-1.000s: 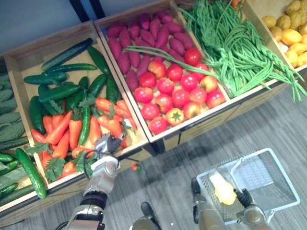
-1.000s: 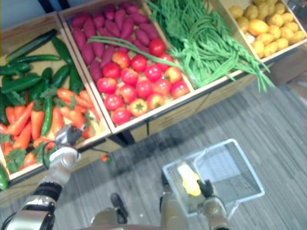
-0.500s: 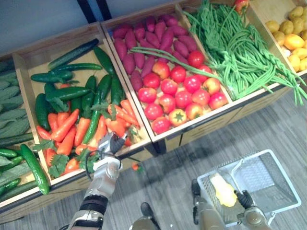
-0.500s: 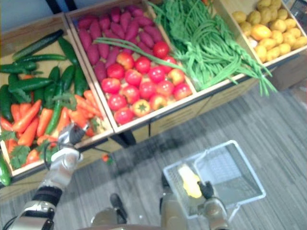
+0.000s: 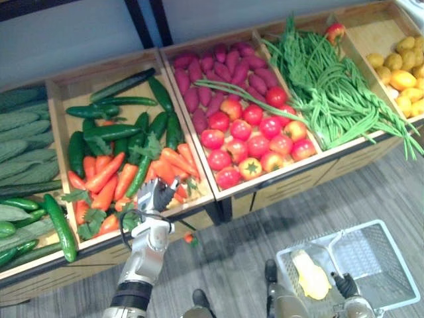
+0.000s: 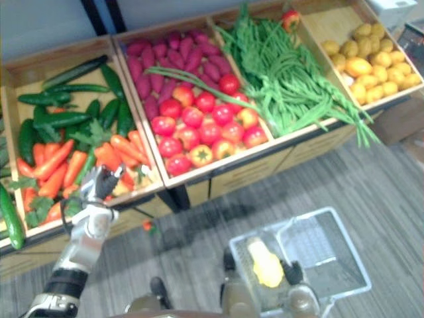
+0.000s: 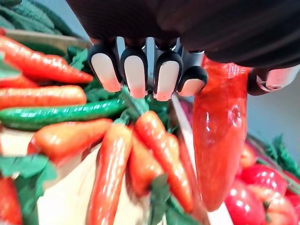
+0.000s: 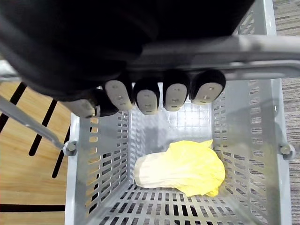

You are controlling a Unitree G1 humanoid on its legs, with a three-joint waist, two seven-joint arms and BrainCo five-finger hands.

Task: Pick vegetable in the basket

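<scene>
My left hand (image 5: 156, 197) hovers at the front edge of the carrot and cucumber crate (image 5: 59, 86). In the left wrist view its fingers (image 7: 136, 70) are curled, with the thumb on the other side of an orange-red carrot (image 7: 220, 136), pinching it above the carrot pile (image 7: 112, 159). My right hand (image 8: 176, 93) is shut on the grey handle (image 8: 211, 51) of the light grey plastic basket (image 5: 391, 232), down by the floor at the lower right. A pale yellow cabbage (image 8: 183, 166) lies inside the basket.
To the right stand crates of purple sweet potatoes (image 5: 225, 66) and tomatoes (image 5: 255, 136), long green beans (image 5: 331, 86) and yellow produce (image 5: 401, 66). More cucumbers (image 5: 26, 146) lie at the far left. A small red thing (image 5: 189, 237) lies on the grey floor below the crates.
The whole picture has shifted, so the camera has moved. My left hand stays at the crate's front edge among the carrots. My right hand keeps its hold on the basket handle.
</scene>
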